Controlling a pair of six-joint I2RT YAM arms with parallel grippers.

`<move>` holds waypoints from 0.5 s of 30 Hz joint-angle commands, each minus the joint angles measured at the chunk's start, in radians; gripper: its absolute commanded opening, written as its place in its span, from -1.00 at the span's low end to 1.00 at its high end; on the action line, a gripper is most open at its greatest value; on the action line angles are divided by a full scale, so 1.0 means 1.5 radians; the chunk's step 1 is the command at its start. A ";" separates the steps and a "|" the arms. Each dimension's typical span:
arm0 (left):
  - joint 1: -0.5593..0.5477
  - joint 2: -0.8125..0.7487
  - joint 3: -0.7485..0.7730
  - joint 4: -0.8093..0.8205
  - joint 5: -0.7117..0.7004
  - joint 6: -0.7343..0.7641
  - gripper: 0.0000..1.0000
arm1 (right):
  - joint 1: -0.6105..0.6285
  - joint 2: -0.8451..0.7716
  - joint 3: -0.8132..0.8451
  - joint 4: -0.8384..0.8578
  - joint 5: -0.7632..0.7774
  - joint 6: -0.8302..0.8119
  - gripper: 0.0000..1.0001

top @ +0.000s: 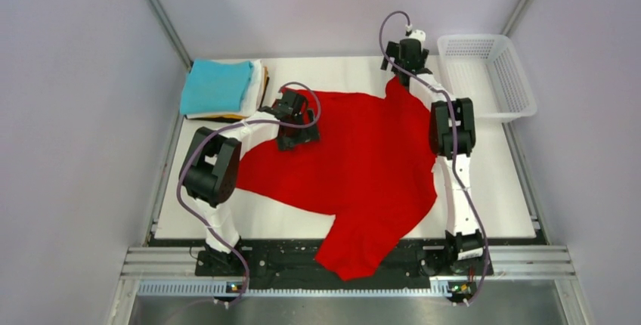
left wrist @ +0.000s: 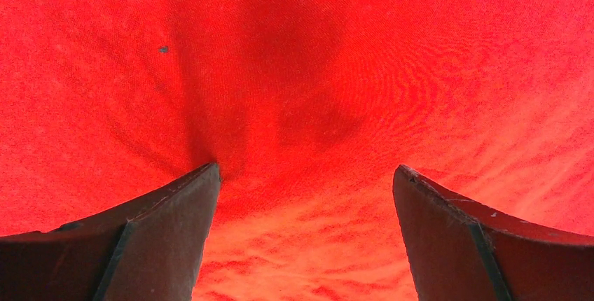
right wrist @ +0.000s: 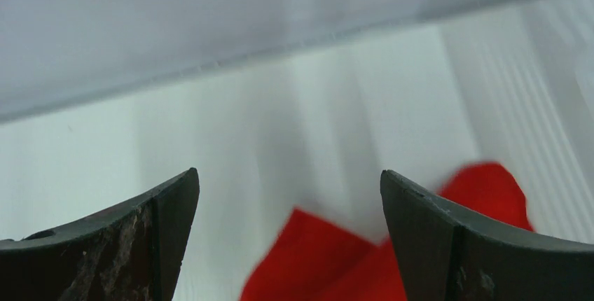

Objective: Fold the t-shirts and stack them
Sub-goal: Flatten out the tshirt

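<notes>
Red t-shirt [top: 363, 159]: it lies opened out on the bench [top: 495, 189], directly beneath the left gripper and reaching to just under the right gripper. One end droops over the near bench edge, between the arm bases.

Left gripper [left wrist: 305, 171]: the jaws are wide with nothing between them, and it sits low over the cloth. Red fabric fills everything below and ahead of it. I cannot tell whether the tips touch the shirt.

Right gripper [right wrist: 288, 175]: the jaws are wide and hold nothing. A far tip of the shirt lies just under it, toward its right finger, with bare bench ahead.

Folded stack [top: 219, 87]: it has teal on top and white and yellow-orange layers below. It lies beyond and to the left of the left gripper, close beside the red shirt.

Basket [top: 472, 38]: it stands just to the right of the right gripper.

Handling: the shirt is probably light and limp, with no stiffness of its own. It should sag, drag and crease rather than slide cleanly. It is not fragile, and the knit looks grippy enough for a pinch.

Where to hold: corners, hems or shoulder seams look best, one matching corner per gripper. The tip under the right gripper looks like a fair hold. The left gripper is over a flat mid-span, where a pinch would likely only tent the cloth, so the edge to its left seems better.

Risk: the overhanging end may tug the shirt toward the arm bases once it is lifted.
</notes>
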 commanded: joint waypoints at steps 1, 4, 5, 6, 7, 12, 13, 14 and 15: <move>0.001 0.013 -0.024 -0.065 0.007 -0.025 0.98 | -0.004 0.093 0.223 -0.015 -0.033 -0.073 0.97; -0.001 0.004 -0.019 -0.063 0.007 -0.033 0.98 | -0.004 0.089 0.259 -0.040 -0.057 -0.080 0.97; -0.001 0.001 -0.016 -0.063 0.022 -0.034 0.98 | -0.004 0.072 0.248 -0.049 -0.076 -0.080 0.97; -0.001 -0.001 -0.010 -0.064 0.028 -0.034 0.98 | -0.004 0.040 0.226 -0.064 -0.095 -0.082 0.97; -0.001 -0.005 -0.004 -0.063 0.031 -0.033 0.98 | -0.004 0.010 0.199 -0.078 -0.117 -0.083 0.97; -0.001 -0.023 0.034 -0.058 0.028 -0.014 0.97 | 0.003 -0.182 0.015 -0.206 -0.120 -0.054 0.97; -0.001 -0.028 0.038 -0.059 0.024 -0.011 0.98 | 0.013 -0.234 -0.045 -0.221 -0.097 -0.050 0.97; -0.001 -0.035 0.039 -0.054 0.022 -0.006 0.98 | 0.022 -0.283 -0.107 -0.230 -0.079 -0.050 0.97; 0.000 -0.040 0.039 -0.052 0.021 0.001 0.98 | 0.029 -0.332 -0.167 -0.238 -0.059 -0.046 0.98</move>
